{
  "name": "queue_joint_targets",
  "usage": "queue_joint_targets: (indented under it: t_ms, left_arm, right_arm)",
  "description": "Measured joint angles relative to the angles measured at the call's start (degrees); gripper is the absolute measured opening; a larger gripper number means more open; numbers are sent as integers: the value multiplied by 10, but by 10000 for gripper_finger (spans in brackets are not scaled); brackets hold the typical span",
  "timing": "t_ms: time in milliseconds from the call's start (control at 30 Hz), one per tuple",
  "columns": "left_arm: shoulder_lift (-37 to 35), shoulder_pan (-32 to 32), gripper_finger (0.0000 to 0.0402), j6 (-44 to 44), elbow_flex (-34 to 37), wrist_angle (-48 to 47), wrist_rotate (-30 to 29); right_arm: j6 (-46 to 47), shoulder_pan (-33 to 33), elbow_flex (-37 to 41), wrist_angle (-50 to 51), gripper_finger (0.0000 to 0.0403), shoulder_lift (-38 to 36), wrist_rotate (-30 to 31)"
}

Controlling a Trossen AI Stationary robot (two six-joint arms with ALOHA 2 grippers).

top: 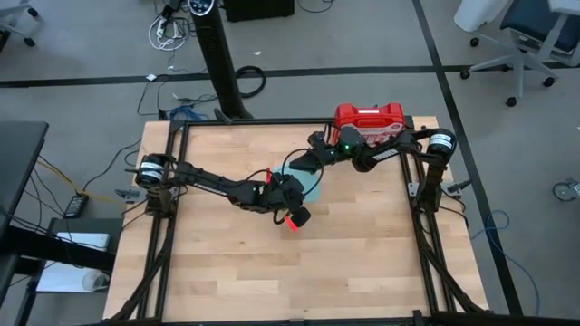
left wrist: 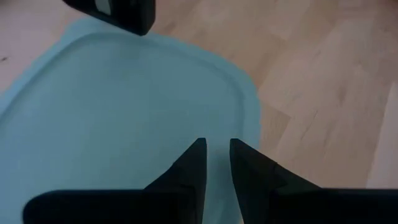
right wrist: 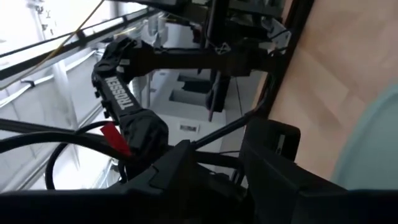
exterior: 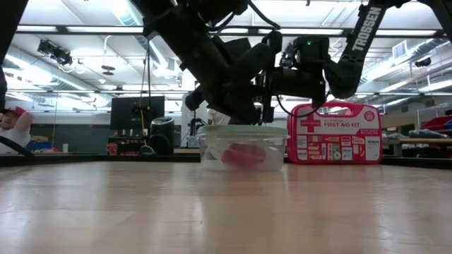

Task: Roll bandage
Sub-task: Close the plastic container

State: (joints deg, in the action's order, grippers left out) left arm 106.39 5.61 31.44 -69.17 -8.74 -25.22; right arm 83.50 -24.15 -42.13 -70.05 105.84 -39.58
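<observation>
High view: left arm reaches in from the table's left edge to mid-table. The left gripper (top: 292, 206) sits at the near edge of the pale blue container (top: 313, 187). The right arm comes from the right edge, past the red first-aid case (top: 370, 119) at the back of the table (top: 362, 263). The right gripper (top: 299, 163) is at the far edge of the same container, so the two tools stand on opposite sides of it, close together.

Small red patch (top: 292, 222) shows at the left gripper's near end; cannot tell what it is.

Left wrist view: left gripper (left wrist: 216, 146) is above the container's flat blue top (left wrist: 112, 112). Fingers set narrow, a slim gap between the tips, nothing in the gap.

Right gripper: part open, and holds nothing; its own view is cluttered.

Low view: container (exterior: 244, 147) stands on the table with both arms bunched above it and the case just beside it. The bandage (exterior: 244, 155) shows as a red lump seen through the clear wall, low down. It lies inside, not behind.
</observation>
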Motion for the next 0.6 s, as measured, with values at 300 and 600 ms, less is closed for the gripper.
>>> queue_joint_targets:
  t_ms: [300,600]
  left_arm:
    - [0,-6,76,-11,0,-6,45]
    - [0,-5,76,-12,0,-5,48]
  right_arm:
    - [4,1,0,20,149,0,21]
    - [-3,13,-38,43,149,0,12]
